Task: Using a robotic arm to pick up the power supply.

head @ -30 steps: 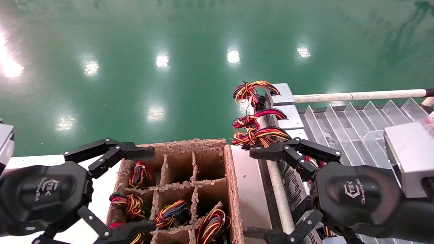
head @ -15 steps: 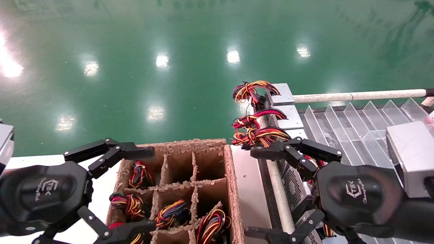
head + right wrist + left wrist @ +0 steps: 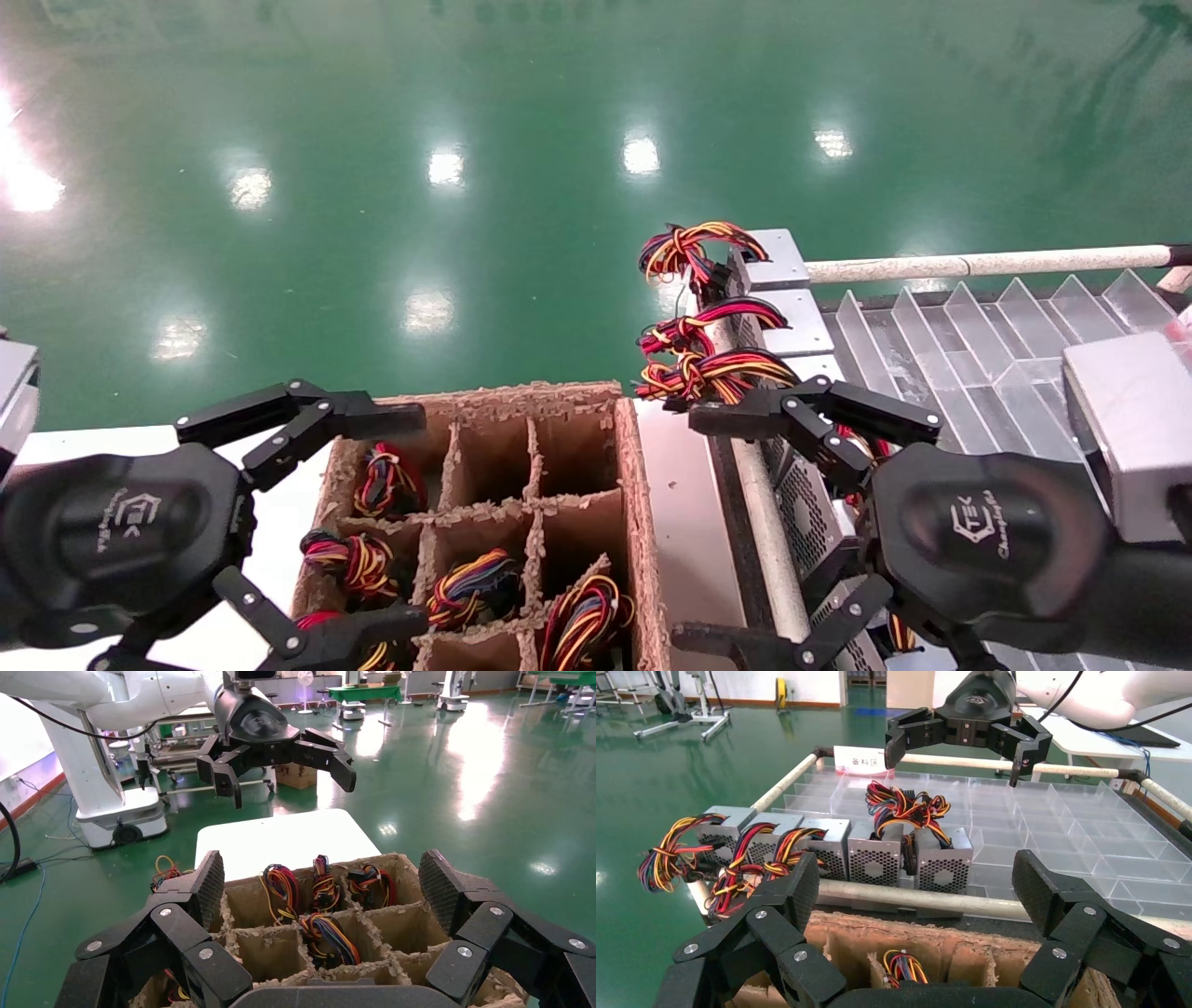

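— Several power supplies [image 3: 877, 855] stand in a row at the near edge of the clear tray [image 3: 1046, 822], just past the pale rail [image 3: 912, 899]. How much of them shows?

— From the left wrist, mesh sides and wire bundles [image 3: 905, 808] show plainly. From the head, the right gripper [image 3: 736, 522] covers the nearest ones; only three farther units and their wires are clear.

— And that gripper?

— It hangs over the rail and the nearest supplies, jaws spread wide, touching nothing that I can see. Its lower finger is cut off by the frame edge.

— Any writing?

— "TEK" in white on both gripper bodies, with smaller script beside it that I can't read. A white sign [image 3: 859, 760] at the tray's far rail carries Chinese characters, too small to be sure of.

— The left gripper [image 3: 358, 522]?

— Also spread wide, over the left side of the carton [image 3: 643, 522]. The carton's cells hold more wire bundles; the units beneath them are hidden. A silver block [image 3: 1131, 433] on the right wrist masks part of the tray.
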Robot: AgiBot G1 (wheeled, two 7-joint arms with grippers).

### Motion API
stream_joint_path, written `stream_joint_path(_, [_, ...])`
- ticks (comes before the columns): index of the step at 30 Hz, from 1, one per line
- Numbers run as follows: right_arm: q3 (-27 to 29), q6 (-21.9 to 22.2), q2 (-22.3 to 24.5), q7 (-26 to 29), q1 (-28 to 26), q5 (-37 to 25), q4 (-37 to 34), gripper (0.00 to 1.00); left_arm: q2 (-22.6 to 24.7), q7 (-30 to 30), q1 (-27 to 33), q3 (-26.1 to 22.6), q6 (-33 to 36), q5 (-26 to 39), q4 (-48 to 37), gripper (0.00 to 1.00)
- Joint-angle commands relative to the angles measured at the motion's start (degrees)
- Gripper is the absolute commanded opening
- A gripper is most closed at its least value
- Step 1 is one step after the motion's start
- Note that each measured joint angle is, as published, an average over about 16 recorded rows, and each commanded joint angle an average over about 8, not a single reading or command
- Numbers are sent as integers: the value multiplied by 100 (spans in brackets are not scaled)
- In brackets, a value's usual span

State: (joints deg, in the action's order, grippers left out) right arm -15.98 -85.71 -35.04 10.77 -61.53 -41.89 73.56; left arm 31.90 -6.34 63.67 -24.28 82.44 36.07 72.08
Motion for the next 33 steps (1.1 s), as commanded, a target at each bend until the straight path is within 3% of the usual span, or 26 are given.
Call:
stream_joint_path(1, [-1,1,1,0,-1,1,-1,100,0,0,0,0,0,0,0,100])
stream_joint_path(33, [-8,6,7,-6,-3,9,1,100,0,0,0,0,0,0,0,100])
